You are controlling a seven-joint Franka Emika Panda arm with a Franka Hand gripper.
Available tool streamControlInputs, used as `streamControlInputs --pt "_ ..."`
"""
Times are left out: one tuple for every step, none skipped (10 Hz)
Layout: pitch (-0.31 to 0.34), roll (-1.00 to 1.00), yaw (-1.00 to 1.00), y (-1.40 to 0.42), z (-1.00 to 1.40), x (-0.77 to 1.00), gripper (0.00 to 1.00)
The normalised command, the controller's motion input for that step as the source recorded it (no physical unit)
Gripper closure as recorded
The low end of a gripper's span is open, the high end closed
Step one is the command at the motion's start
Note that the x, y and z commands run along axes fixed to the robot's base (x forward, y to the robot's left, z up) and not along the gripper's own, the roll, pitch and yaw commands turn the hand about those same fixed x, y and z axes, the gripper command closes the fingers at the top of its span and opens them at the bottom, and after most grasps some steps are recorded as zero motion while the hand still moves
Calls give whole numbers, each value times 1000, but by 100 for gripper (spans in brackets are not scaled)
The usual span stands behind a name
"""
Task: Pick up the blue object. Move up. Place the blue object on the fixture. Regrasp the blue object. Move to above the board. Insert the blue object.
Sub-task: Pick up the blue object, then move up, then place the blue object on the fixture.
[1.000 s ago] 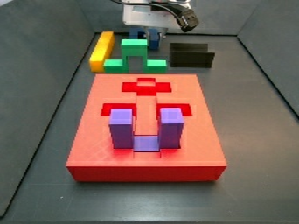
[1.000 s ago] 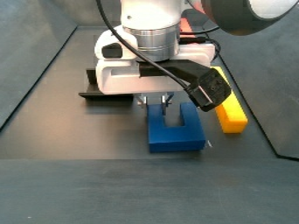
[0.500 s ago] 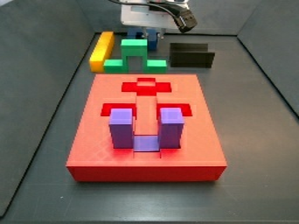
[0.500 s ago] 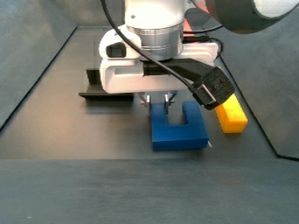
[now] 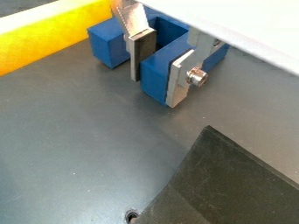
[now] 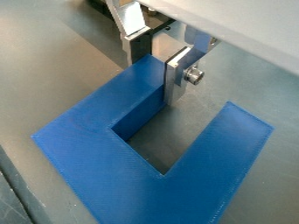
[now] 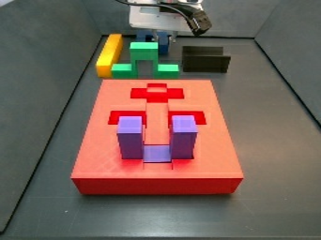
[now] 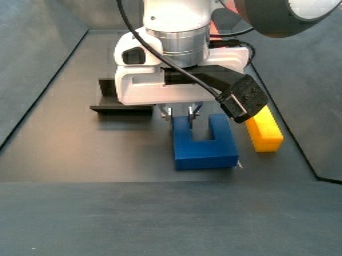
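The blue object (image 8: 205,144) is a dark blue U-shaped block lying flat on the dark floor. My gripper (image 8: 191,119) comes down on it from above and is shut on one prong (image 5: 156,73). In both wrist views one finger presses the prong's inner face and the other its outer face. The blue object (image 6: 140,144) fills a wrist view, its base towards the camera. The black fixture (image 7: 206,59) stands beside the gripper (image 7: 163,34). The red board (image 7: 213,155) lies nearer the front.
A purple U-shaped block (image 7: 157,139) stands in a cut-out of the board. A green block (image 7: 146,54) and a yellow bar (image 7: 111,53) lie behind the board. The yellow bar (image 8: 263,129) lies close beside the blue object. Grey walls enclose the floor.
The blue object has shifted slightly under the gripper since a second ago, and the fingers now sit against its prong. Little changed in the last half second.
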Motion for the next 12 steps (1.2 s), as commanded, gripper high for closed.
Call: streamControlInputs --pt "0 0 0 0 0 0 100" --pt "0 0 0 0 0 0 100" --pt "0 0 0 0 0 0 100" --pt "0 0 0 0 0 0 100" --pt "0 0 0 0 833 0 100" --pt "-6 4 -33 18 843 11 100" --pt "11 8 -41 10 493 -34 100" --pt "1 14 -35 10 277 -21 100" --pt "-20 -77 0 0 -29 0 100" --pt "-63 -400 -186 0 0 206 100" --pt "0 -686 -237 -94 360 671 100" --pt "140 -534 -217 -211 729 866 100"
